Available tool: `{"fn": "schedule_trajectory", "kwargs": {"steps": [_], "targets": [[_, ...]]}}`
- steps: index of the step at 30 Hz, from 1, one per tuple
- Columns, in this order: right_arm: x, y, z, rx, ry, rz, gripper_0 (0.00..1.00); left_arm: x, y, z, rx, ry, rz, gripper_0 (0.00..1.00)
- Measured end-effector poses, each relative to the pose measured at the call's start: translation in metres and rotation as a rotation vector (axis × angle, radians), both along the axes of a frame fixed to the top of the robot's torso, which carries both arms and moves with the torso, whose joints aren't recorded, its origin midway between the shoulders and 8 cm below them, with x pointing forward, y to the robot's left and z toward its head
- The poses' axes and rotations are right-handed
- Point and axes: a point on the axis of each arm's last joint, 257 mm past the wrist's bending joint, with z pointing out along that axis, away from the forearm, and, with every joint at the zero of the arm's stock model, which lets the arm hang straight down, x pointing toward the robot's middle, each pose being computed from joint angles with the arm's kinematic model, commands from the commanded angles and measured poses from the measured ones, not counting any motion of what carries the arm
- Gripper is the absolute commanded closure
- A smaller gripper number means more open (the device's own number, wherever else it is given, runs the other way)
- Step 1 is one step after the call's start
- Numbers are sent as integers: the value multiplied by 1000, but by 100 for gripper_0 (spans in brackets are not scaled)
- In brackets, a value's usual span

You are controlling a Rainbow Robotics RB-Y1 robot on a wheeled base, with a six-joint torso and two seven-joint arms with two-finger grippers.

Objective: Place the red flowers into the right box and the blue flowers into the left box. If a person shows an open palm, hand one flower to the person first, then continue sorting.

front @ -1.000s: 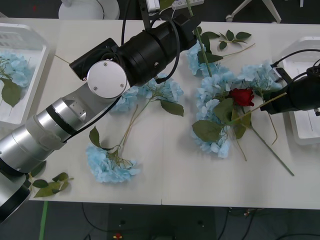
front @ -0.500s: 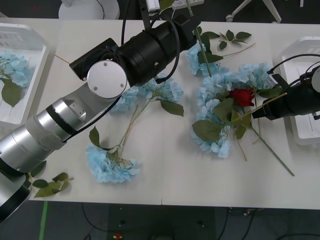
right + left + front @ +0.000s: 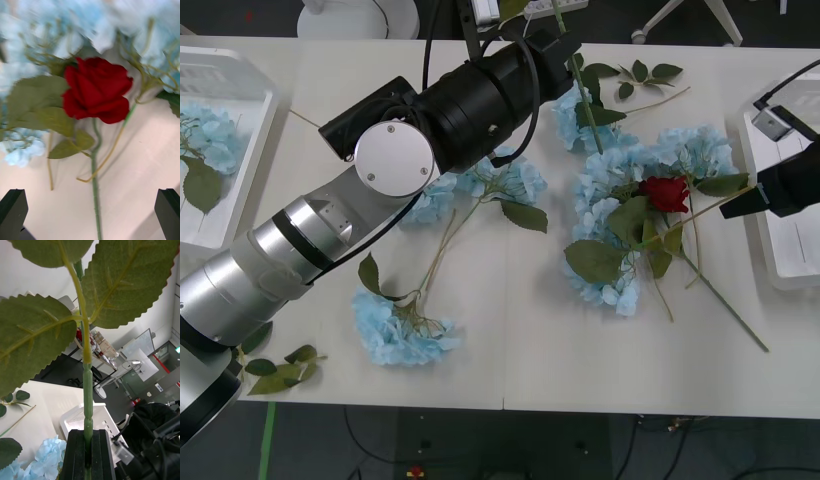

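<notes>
Mostly unsorted from the front: I see one blue flower (image 3: 202, 135) in the left box (image 3: 255, 150), several on the table, the right box (image 3: 780, 270) apparently empty. On my right wrist view, the right gripper (image 3: 90, 213) gapes wide before a red flower (image 3: 96, 90). On my left wrist view, the left gripper (image 3: 88, 450) pinches a green stem (image 3: 87, 397).

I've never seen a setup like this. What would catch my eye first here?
Probably the single red rose, lying on a heap of pale blue hydrangeas right of the table's middle. Next, the big left arm stretching across to the far edge, its left gripper shut on a green leafy stem. The right gripper hangs open near the rose, beside the right box.
</notes>
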Motion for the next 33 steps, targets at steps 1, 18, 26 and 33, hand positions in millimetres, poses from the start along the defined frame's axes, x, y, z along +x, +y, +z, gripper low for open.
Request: {"fn": "schedule_trajectory", "kwargs": {"steps": [1,18,26,33], "targets": [[-2,6,10,13,-12,26,0,0,0,0,0,0,0,100],[-16,101,115,297,-163,211,0,0,0,0,0,0,0,100],[-10,126,118,344,-193,229,0,0,0,0,0,0,1,100],[-12,148,113,371,-189,259,0,0,0,0,0,0,1,100]]}}
